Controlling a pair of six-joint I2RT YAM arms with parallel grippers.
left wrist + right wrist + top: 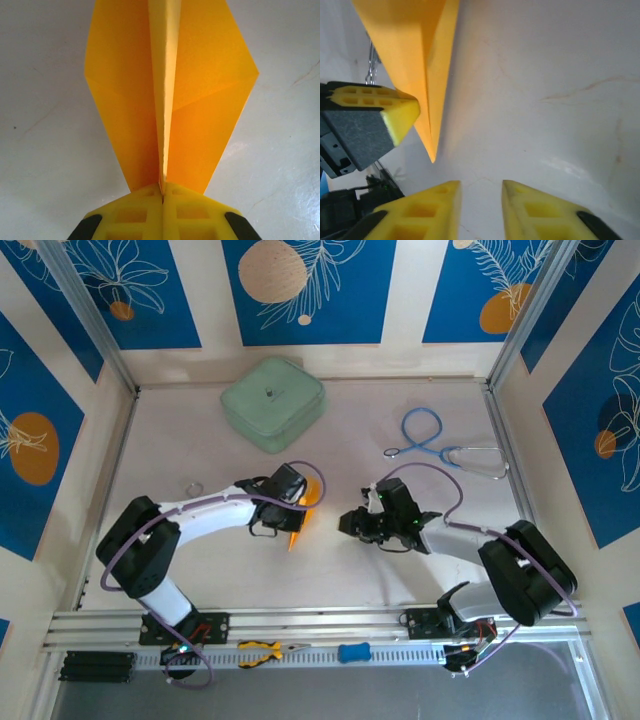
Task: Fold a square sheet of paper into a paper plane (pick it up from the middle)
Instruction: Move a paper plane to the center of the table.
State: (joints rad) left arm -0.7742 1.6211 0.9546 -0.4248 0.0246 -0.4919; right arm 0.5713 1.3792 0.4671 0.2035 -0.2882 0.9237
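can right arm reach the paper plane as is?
Probably yes. The right gripper is open and empty, close to the paper plane, with bare table between them. The left gripper is shut on the plane's centre fold, so aim clear of it.

We see left arm (200, 512) stretched toward centre, left tool (162, 196) jaws pressed together | right arm (462, 536) bent inward, right tool (481, 190) fingers parted, low.
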